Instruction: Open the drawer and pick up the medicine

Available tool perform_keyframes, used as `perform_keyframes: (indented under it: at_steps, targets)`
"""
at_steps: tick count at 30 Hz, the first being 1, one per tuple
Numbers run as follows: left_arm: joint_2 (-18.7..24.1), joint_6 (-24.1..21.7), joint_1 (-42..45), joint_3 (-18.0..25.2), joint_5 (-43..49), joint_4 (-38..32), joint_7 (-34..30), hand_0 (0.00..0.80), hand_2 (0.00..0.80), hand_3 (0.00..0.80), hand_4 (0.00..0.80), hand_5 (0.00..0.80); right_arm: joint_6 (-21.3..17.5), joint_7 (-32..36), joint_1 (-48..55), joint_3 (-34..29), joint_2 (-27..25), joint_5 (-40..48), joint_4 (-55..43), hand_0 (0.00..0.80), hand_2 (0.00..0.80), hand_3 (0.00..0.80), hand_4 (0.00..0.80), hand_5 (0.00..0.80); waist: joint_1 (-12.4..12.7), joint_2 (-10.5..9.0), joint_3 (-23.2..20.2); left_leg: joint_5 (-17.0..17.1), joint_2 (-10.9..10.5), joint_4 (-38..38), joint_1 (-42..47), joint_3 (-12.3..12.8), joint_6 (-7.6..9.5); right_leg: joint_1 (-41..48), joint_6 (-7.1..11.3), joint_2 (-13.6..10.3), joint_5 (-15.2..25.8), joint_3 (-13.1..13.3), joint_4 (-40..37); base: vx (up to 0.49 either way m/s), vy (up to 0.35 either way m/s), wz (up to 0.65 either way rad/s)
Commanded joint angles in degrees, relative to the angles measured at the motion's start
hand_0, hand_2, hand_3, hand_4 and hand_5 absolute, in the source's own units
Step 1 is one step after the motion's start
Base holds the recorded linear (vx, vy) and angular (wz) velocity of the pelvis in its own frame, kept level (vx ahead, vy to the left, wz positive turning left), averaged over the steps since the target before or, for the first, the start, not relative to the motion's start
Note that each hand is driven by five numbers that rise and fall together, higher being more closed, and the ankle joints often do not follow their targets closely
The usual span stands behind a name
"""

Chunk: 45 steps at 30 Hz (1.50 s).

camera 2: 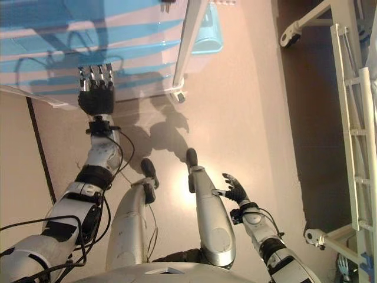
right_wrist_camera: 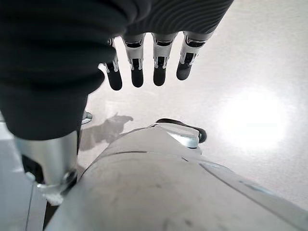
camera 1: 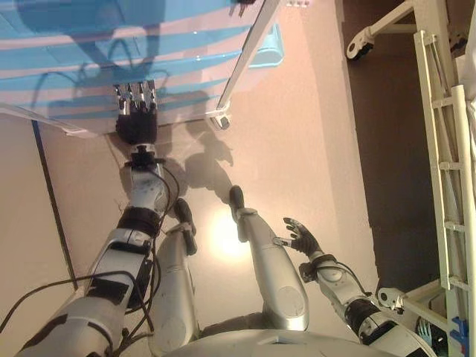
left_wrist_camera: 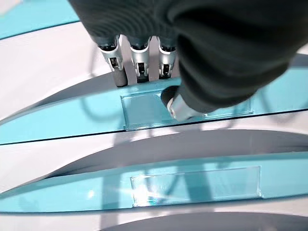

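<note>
Closest to my head camera in the left eye view is my left arm, rising from the lower left of the frame to my left hand (camera 1: 135,111) in the upper left. Its fingers are straight and side by side, tips laid against the front of the drawer unit (camera 1: 82,67), a white cabinet with light blue drawer fronts filling the upper left. All drawers look closed from here. No medicine shows anywhere, so I cannot tell where it is. A white frame with a castor (camera 1: 221,119) stands just right of the unit. My right hand (camera 1: 301,236) hangs at lower centre-right, well apart from the drawers, fingers loosely spread and holding nothing. A white metal rail structure (camera 1: 439,149) runs down the right edge of the frame.

From the right eye view the scene matches: left hand (camera 2: 96,91) against the blue fronts at upper left, right hand (camera 2: 234,190) low and right of centre over the pale floor (camera 2: 247,88).

Seen from the left wrist view, my fingers (left_wrist_camera: 138,65) point straight at a blue drawer front, their dark tips at the upper edge of its clear label holder (left_wrist_camera: 144,110), and my thumb is just before the holder's face. I cannot tell whether they touch it. A second blue drawer front (left_wrist_camera: 192,185) lies at the bottom of the frame.

Seen from the right wrist view, my right fingers (right_wrist_camera: 137,67) hang relaxed and apart above the glossy floor.
</note>
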Motion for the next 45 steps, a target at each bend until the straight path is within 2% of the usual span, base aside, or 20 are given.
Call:
perform_keyframes:
  at_steps: [1, 5, 8, 10, 14, 17, 18, 23, 26, 29, 31, 32, 33, 37, 38, 41, 43, 45]
  targets:
    - [0.59, 7.05, -9.52, -5.33, 12.19, -38.04, -28.40, 0.800, 0.800, 0.800, 0.800, 0.800, 0.23, -0.03, 3.72, 0.20, -3.65, -3.39, -2.20, 0.000, 0.000, 0.000, 0.000, 0.000, 5.40, 2.78, -0.67, -2.65, -2.39, 1.76, 1.12, -3.28, -0.37, 5.33, -4.21, 2.88, -4.95, -3.78, -0.71, -0.046, -0.054, 0.16]
    - [-6.52, 16.80, 3.72, -6.02, 11.93, -36.40, -28.97, 0.800, 0.800, 0.800, 0.800, 0.800, 0.45, -1.28, 3.00, -1.06, -2.93, -5.18, -1.09, 0.000, 0.000, 0.000, 0.000, 0.000, 8.09, 4.27, -0.67, -2.10, -3.35, 1.72, 2.76, -5.52, -0.78, 7.36, -5.21, 1.73, -7.20, -6.31, 2.07, -0.073, -0.067, 0.37]
    - [-9.41, 19.99, 11.61, -6.56, 16.71, -32.75, -30.36, 0.800, 0.800, 0.800, 0.800, 0.800, 0.57, -1.30, 2.47, -2.81, -3.31, -6.46, 0.56, 0.000, 0.000, 0.000, 0.000, 0.000, 10.09, 5.71, -0.74, -1.65, -3.72, 1.64, 4.75, -7.18, -1.29, 10.32, -5.75, 0.74, -8.43, -8.30, 2.84, -0.052, -0.061, 0.48]
    - [-9.57, 21.06, 16.14, -6.26, 19.39, -29.74, -31.32, 0.800, 0.800, 0.800, 0.800, 0.800, 0.86, -0.60, 2.34, -4.18, -4.11, -7.51, 1.19, 0.000, 0.000, 0.000, 0.000, 0.000, 11.13, 6.92, -1.10, -0.60, -3.62, 1.11, 5.97, -8.18, -1.74, 12.22, -5.96, 0.33, -8.96, -9.36, 2.61, -0.016, -0.030, 0.31]
    - [-6.87, 27.22, 26.77, -2.00, 17.04, -17.47, -36.54, 0.800, 0.800, 0.800, 0.800, 0.800, 2.31, 1.17, 3.43, -6.15, -6.07, -9.78, 0.98, 0.000, 0.000, 0.000, 0.000, 0.000, 13.14, 9.20, -3.00, 2.14, -3.04, -2.20, 9.90, -10.19, -2.92, 17.12, -5.98, -0.45, -9.56, -11.22, 0.69, 0.001, -0.024, 0.25]
    - [-5.54, 30.29, 32.62, 0.79, 15.68, -10.65, -36.71, 0.800, 0.800, 0.800, 0.800, 0.800, 4.14, 2.14, 4.08, -7.30, -6.99, -10.32, -0.02, 0.000, 0.000, 0.000, 0.000, 0.000, 14.31, 9.90, -4.75, 3.38, -2.97, -4.94, 12.43, -11.21, -3.33, 19.95, -5.50, -1.16, -8.96, -12.46, -1.86, 0.019, -0.029, 0.25]
    - [-5.43, 31.73, 35.89, 2.25, 15.54, -6.30, -37.30, 0.800, 0.800, 0.800, 0.800, 0.800, 5.07, 2.70, 4.55, -8.27, -7.40, -10.46, -0.29, 0.000, 0.000, 0.000, 0.000, 0.000, 14.81, 10.20, -5.59, 4.02, -3.10, -6.33, 14.06, -11.43, -3.56, 21.78, -5.20, -1.51, -8.71, -12.89, -3.68, 0.017, -0.008, 0.16]
    - [-6.14, 33.76, 44.35, 7.95, 19.59, 8.31, -31.26, 0.800, 0.800, 0.800, 0.800, 0.800, 4.77, 3.73, 5.37, -11.73, -7.28, -10.75, 3.27, 0.000, 0.000, 0.000, 0.000, 0.000, 16.50, 11.00, -9.50, 6.50, -3.20, -11.57, 18.48, -11.47, -4.32, 27.67, -4.25, -1.74, -6.63, -14.79, -11.16, 0.053, -0.019, 0.10]
    - [-5.89, 35.77, 46.92, 11.75, 24.45, 15.18, -25.05, 0.800, 0.800, 0.800, 0.800, 0.800, 3.81, 3.93, 4.83, -13.24, -6.88, -10.45, 7.16, 0.000, 0.000, 0.000, 0.000, 0.000, 17.45, 11.28, -11.70, 7.15, -3.46, -13.71, 20.46, -11.69, -4.64, 30.30, -3.84, -1.70, -6.01, -15.52, -14.25, 0.065, -0.020, 0.29]
    - [-5.44, 36.35, 48.11, 13.39, 29.33, 19.37, -20.25, 0.800, 0.800, 0.800, 0.800, 0.800, 3.78, 3.66, 4.40, -14.61, -6.92, -9.52, 9.53, 0.000, 0.000, 0.000, 0.000, 0.000, 17.88, 11.63, -13.51, 7.47, -3.80, -14.59, 21.57, -11.94, -4.90, 31.83, -3.64, -1.73, -5.52, -16.21, -16.03, 0.054, 0.012, 0.20]
    - [-5.00, 34.67, 48.36, 13.58, 32.83, 21.18, -17.96, 0.800, 0.800, 0.800, 0.800, 0.800, 4.20, 3.24, 4.43, -15.38, -7.02, -9.02, 10.29, 0.000, 0.000, 0.000, 0.000, 0.000, 17.85, 11.74, -14.52, 7.25, -3.96, -14.92, 22.20, -11.86, -4.92, 32.48, -3.46, -1.71, -5.18, -16.43, -16.90, 0.044, 0.028, 0.27]
    - [-4.78, 31.85, 48.31, 13.14, 34.52, 22.06, -15.96, 0.612, 0.612, 0.612, 0.612, 0.612, 4.23, 2.91, 4.54, -16.07, -7.03, -8.94, 10.86, 0.000, 0.000, 0.000, 0.000, 0.000, 17.69, 11.76, -15.14, 7.23, -4.08, -15.09, 22.61, -11.79, -4.89, 32.86, -3.40, -1.68, -4.90, -16.48, -17.42, 0.055, 0.043, 0.23]
    - [-4.54, 29.46, 48.18, 12.62, 36.39, 23.15, -13.54, 0.000, 0.000, 0.000, 0.000, 0.000, 4.08, 2.11, 4.59, -16.59, -7.09, -8.96, 11.38, 0.000, 0.000, 0.000, 0.000, 0.000, 17.48, 11.77, -15.61, 7.09, -4.18, -15.31, 22.99, -11.73, -4.85, 33.14, -3.31, -1.63, -4.69, -16.39, -17.79, 0.060, 0.046, 0.19]
    - [-3.94, 13.35, 45.63, 11.99, 46.44, 28.46, -0.55, 0.000, 0.000, 0.000, 0.000, 0.000, 1.41, -8.15, 4.44, -18.30, -6.62, -8.81, 12.52, 0.000, 0.000, 0.000, 0.000, 0.000, 16.27, 11.05, -17.28, 5.59, -4.42, -16.64, 24.68, -10.85, -4.31, 34.05, -2.72, -1.41, -3.89, -15.65, -19.27, 0.057, 0.026, 0.02]
    - [-3.71, 9.87, 44.83, 10.93, 49.31, 29.36, 4.97, 0.000, 0.000, 0.000, 0.000, 0.000, 0.65, -11.58, 4.57, -19.44, -6.62, -8.00, 12.02, 0.000, 0.000, 0.000, 0.000, 0.000, 15.79, 10.77, -17.73, 5.28, -4.53, -17.10, 25.14, -10.71, -4.07, 34.37, -2.56, -1.23, -3.62, -15.26, -19.97, 0.060, 0.015, -0.12]
    - [-3.99, 3.75, 43.24, 8.29, 63.77, 31.43, 19.13, 0.000, 0.000, 0.000, 0.000, 0.000, -2.31, -17.94, 5.00, -22.76, -6.20, -5.37, 7.92, 0.000, 0.000, 0.000, 0.000, 0.000, 14.25, 10.07, -19.05, 4.79, -4.53, -18.56, 26.37, -9.73, -3.48, 34.63, -2.04, -0.59, -2.83, -13.78, -21.40, 0.062, 0.008, -0.15]
    - [-3.84, 2.50, 42.23, 5.10, 71.19, 31.58, 26.57, 0.000, 0.000, 0.000, 0.000, 0.000, -2.64, -20.01, 5.37, -23.68, -6.71, -5.60, 1.10, 0.000, 0.000, 0.000, 0.000, 0.000, 12.94, 9.73, -19.80, 4.50, -4.51, -19.64, 27.20, -8.88, -3.12, 34.73, -1.72, -0.15, -2.38, -12.56, -22.30, 0.048, 0.024, -0.12]
    - [-3.65, 2.56, 41.75, 3.45, 75.61, 31.41, 30.11, 0.000, 0.000, 0.000, 0.000, 0.000, -2.00, -20.36, 5.78, -23.70, -7.46, -6.01, -5.09, 0.000, 0.000, 0.000, 0.000, 0.000, 12.06, 9.64, -20.18, 4.43, -4.47, -20.48, 27.83, -8.27, -2.89, 34.76, -1.52, 0.11, -2.03, -11.71, -22.81, 0.030, 0.043, -0.16]
